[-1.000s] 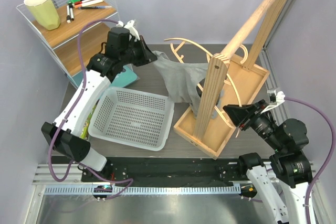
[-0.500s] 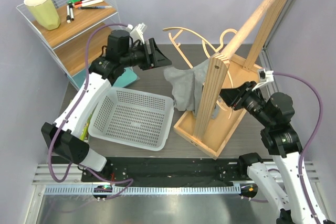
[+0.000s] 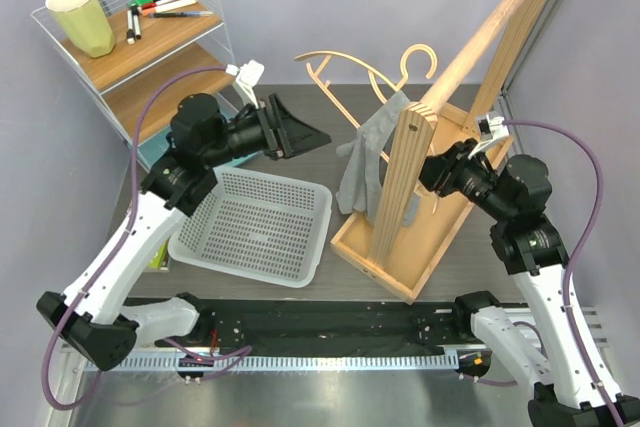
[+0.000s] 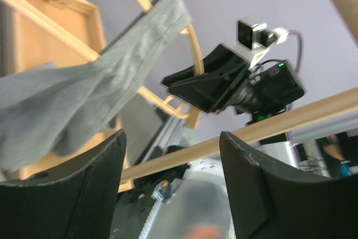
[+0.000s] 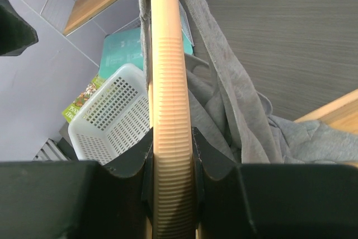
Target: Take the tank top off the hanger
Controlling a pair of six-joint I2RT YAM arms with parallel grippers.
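Dark grey table [image 3: 315, 159], pale lilac walls.
Item 1, nearest us: white perforated basket [image 3: 255, 222] and the rail stand's wooden tray [image 3: 385, 257].
Item 2, right gripper [image 3: 435, 172]: pinched tight on 1 arm of the hanger [image 5: 168, 82], held aloft.
Item 3, left gripper [image 3: 300, 134]: fingers spread, nothing between them.
Item 4, tank top [image 3: 365, 157]: dangling from the hanger, seemingly by 1 strap, body limp beside the upright post [image 3: 400, 177].
We judge the step to be freeing that strap. Next, the left gripper must close on the hanger, so that the right can let go.
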